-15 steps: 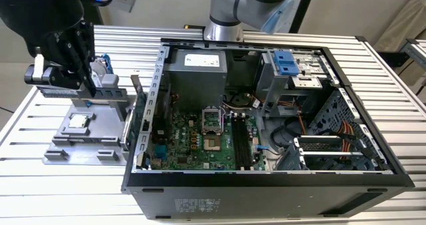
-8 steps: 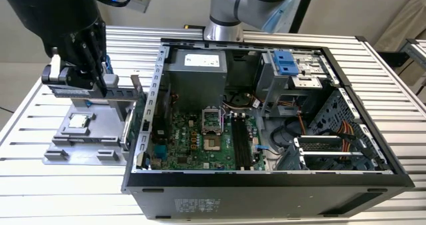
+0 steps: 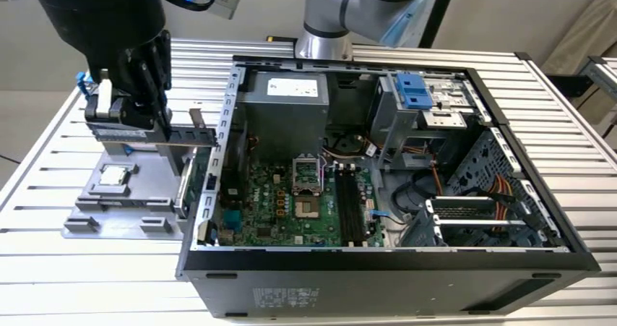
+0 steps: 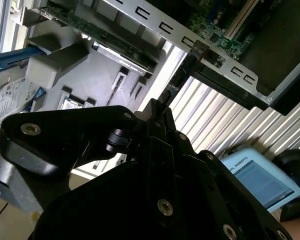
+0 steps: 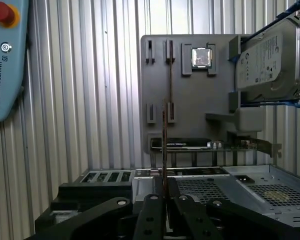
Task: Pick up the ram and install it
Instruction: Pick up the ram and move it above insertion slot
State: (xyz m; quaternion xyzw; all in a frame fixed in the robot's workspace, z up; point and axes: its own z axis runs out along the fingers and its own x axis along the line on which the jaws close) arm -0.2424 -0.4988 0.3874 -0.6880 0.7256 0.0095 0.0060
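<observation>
- The open computer case [image 3: 386, 282] lies on its side on the slatted table [image 3: 58, 282] with the motherboard [image 3: 274, 203] facing up. The long black memory slots [image 3: 349, 204] near the board's middle stand bare.
- The grey parts tray [image 3: 121, 212] sits just beside the case, on the exterior view's left. It carries the hard drive [image 5: 265, 60] and the processor chip [image 3: 115, 174], and its long narrow holder groove [image 5: 171, 75] still holds another ram stick.
- The gripper [image 5: 164, 197] hangs over the tray's case-side edge, outside the case, with its fingers pressed together on the ram.
- The ram [image 5: 164, 145] shows edge-on in the first wrist view as a thin strip pinched between the fingers. It is clear of the tray and well apart from the slots.
- Step in hand, as I judge it: the pick looks done and the stick is in transit. Nothing is seated.
- The next move calls for clearing the case wall without a knock. The stick's length must then line up with one slot, and it must stay on edge for a straight, even press.
</observation>
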